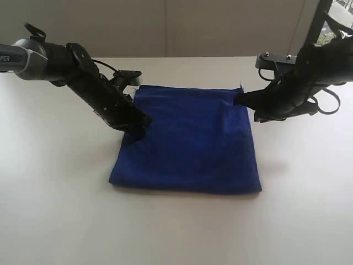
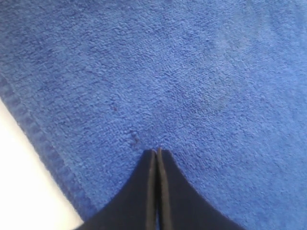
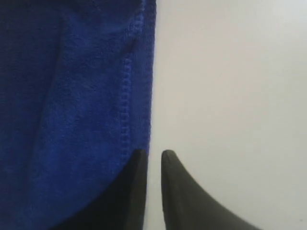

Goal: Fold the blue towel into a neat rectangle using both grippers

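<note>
Left arm (image 1: pixel 94 91) sloping down and inward, left gripper (image 2: pixel 157 154) tip low, fingers pressed flat together, right arm (image 1: pixel 300 83) reaching in low and nearly level, right gripper (image 3: pixel 152 155) fingers parted by a narrow gap

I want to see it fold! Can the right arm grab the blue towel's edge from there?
Probably yes. The right gripper sits at the edge of the blue towel, jaws a little apart, one over cloth, one over table; nothing lies between.
</note>
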